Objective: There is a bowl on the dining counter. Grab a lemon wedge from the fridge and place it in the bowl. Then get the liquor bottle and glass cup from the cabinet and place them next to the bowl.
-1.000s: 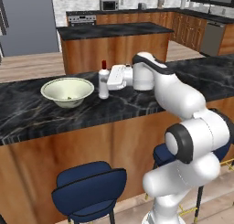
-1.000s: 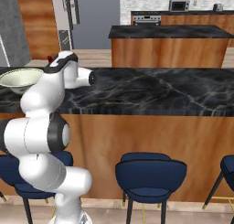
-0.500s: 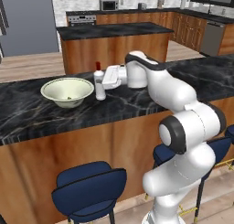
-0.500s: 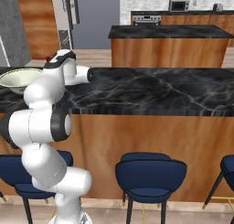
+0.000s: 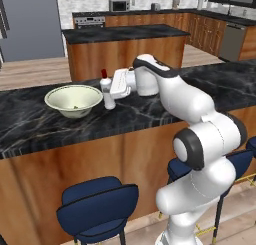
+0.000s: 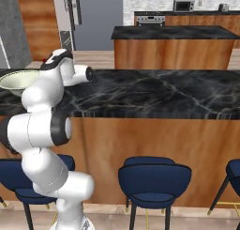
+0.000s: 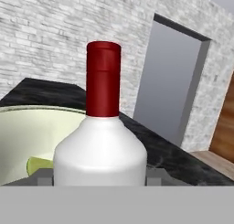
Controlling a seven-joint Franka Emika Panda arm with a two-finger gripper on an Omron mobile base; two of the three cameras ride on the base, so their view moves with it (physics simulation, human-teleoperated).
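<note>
Whitish, red-capped liquor bottle (image 5: pixel 106 91), clasped between the half-open two-finger gripper (image 5: pixel 111 92), has slid closer beside the pale shallow bowl (image 5: pixel 73 100) (lemon wedge (image 7: pixel 40 166) inside), nearly placed.

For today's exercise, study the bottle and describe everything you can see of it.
The bottle is small and whitish, with a rounded shoulder, a narrow neck and a dark red cap. It looks smooth and opaque. It is upright against the black marble counter, just right of the pale bowl in the left base view. The claw is around its body, fingers on either side. Its base is visible in the left base view, but whether it rests on the counter cannot be told.
</note>
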